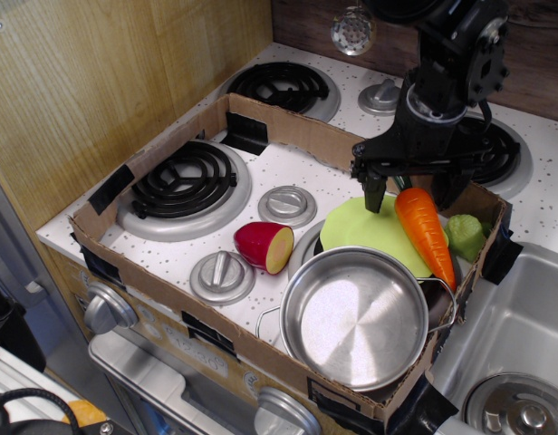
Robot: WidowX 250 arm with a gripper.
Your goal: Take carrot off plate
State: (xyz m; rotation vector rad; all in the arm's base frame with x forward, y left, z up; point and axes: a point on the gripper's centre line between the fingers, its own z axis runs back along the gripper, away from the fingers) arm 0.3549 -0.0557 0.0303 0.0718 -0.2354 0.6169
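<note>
The orange carrot [426, 232] lies on the right side of the lime-green plate [370, 230], stem end pointing back, tip toward the front right. My black gripper [408, 188] hangs open just above the carrot's stem end. One finger [373, 192] stands to the left of the stem over the plate, the other to the right near the cardboard wall. The dark-green stem is mostly hidden behind the gripper. The jaws do not close on anything.
A steel pot [356, 315] sits in front of the plate, overlapping it. A red-and-yellow cut fruit [264, 246] lies to the left. A pale-green lumpy vegetable [466, 236] sits right of the carrot. A cardboard wall [288, 129] rings the toy stove top.
</note>
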